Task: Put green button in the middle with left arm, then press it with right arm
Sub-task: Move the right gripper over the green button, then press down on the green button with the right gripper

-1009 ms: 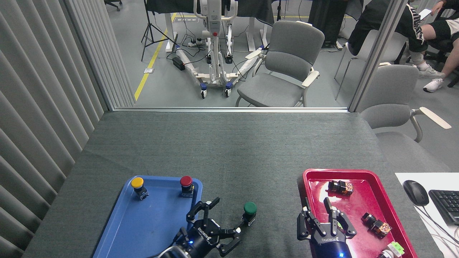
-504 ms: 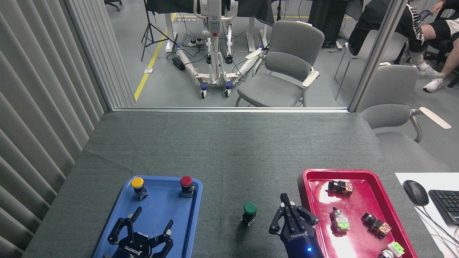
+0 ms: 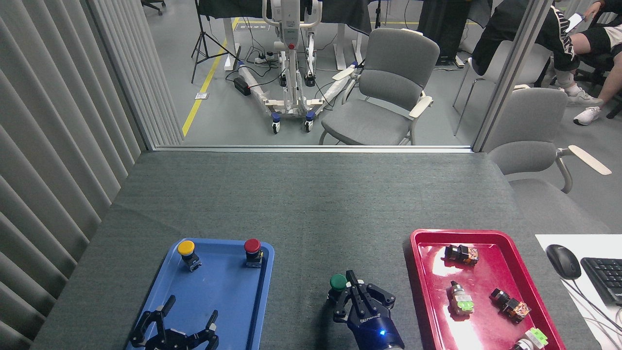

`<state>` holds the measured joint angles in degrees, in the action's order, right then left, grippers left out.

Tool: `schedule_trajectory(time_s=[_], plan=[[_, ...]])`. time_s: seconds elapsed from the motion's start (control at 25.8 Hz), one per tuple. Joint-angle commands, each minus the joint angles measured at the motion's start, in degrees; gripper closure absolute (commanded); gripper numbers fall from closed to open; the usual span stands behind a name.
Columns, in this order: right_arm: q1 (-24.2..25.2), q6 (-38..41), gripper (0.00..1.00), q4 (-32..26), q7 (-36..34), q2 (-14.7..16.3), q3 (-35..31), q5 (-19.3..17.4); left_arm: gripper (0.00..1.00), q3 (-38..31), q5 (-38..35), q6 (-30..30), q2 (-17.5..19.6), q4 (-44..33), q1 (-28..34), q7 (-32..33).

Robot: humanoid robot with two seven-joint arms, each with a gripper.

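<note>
The green button (image 3: 337, 283) stands upright on the bare dark-grey tabletop, in the middle (image 3: 311, 214) between the two trays. My right gripper (image 3: 357, 288) is right beside it on its right, with its fingers drawn together and one fingertip (image 3: 349, 277) next to the green cap. Whether it touches the cap I cannot tell. My left gripper (image 3: 189, 316) is low over the near part of the blue tray (image 3: 228, 301), its fingers spread open and holding nothing.
A yellow button (image 3: 186, 250) and a red button (image 3: 252, 248) stand at the blue tray's far end. The red tray (image 3: 486, 238) at right holds several small switch parts. A mouse (image 3: 562, 260) and keyboard (image 3: 605, 277) lie at the far right.
My right gripper moved left from the red tray to the green button and drew its fingers together. My left gripper pulled back from the button to the near end of the blue tray.
</note>
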<state>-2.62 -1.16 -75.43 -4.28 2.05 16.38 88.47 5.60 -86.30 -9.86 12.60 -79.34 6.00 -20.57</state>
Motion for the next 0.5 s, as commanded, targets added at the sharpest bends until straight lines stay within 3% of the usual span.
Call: schedule_trajectory(time_s=[0.0, 0.31, 0.47], plan=[[-1.7, 0.5, 0.90, 4.1, 0.0, -0.5, 1.4, -0.1, 0.00, -2.3, 0.4, 0.0, -0.2, 0.6, -0.2, 0.0], [-1.9, 1.7, 0.87, 7.9, -0.2, -0.6, 1.9, -0.3, 0.00, -5.6, 11.2, -0.1, 0.0, 0.4, -0.6, 0.2], [-1.9, -0.1, 0.79, 3.5, -3.2, -0.1, 1.7, -2.3, 0.00, -5.7, 11.5, -0.1, 0.0, 0.1, -0.7, 0.3]])
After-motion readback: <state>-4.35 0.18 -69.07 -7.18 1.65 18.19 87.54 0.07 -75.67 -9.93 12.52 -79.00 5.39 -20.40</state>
